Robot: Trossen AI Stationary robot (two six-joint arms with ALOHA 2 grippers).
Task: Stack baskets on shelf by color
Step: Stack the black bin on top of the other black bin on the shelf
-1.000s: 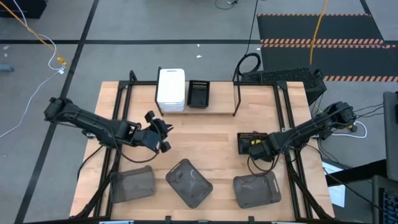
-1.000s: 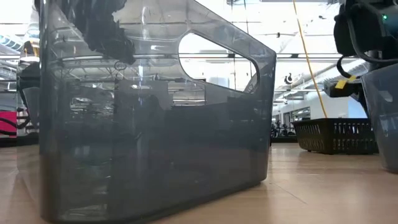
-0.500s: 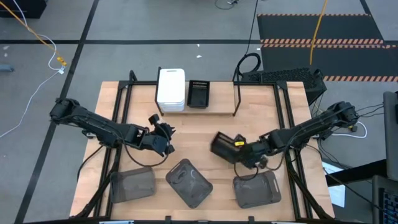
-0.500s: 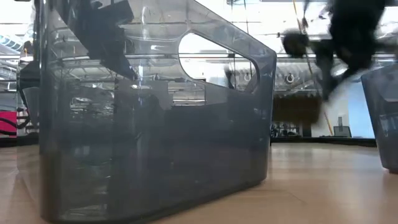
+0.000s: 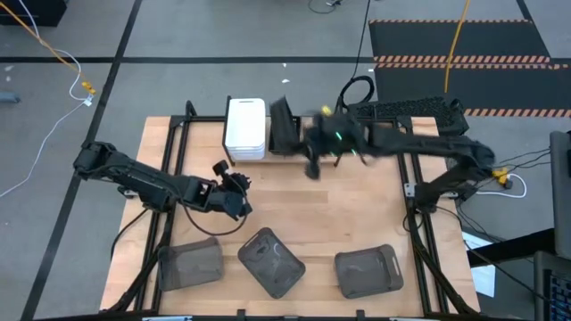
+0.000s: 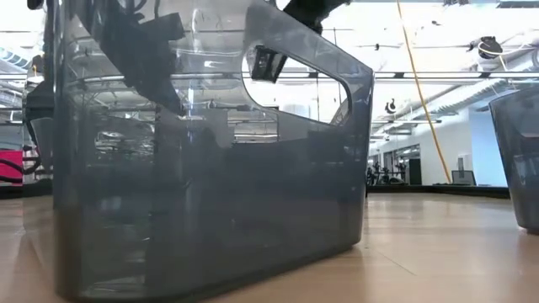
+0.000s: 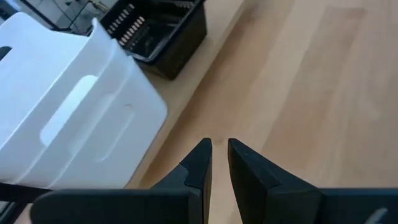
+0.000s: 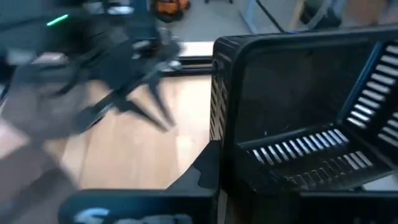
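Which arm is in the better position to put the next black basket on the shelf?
Right. The right gripper already holds a black mesh basket and is over the shelf by the black one there. The left gripper is empty, nearly closed, mid-table.

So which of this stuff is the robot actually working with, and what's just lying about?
Part of the job:
- white baskets stacked on the shelf
- black basket carried by the right gripper
- three grey baskets near the table's front edge

Just lying about:
- keyboard
- floor cables
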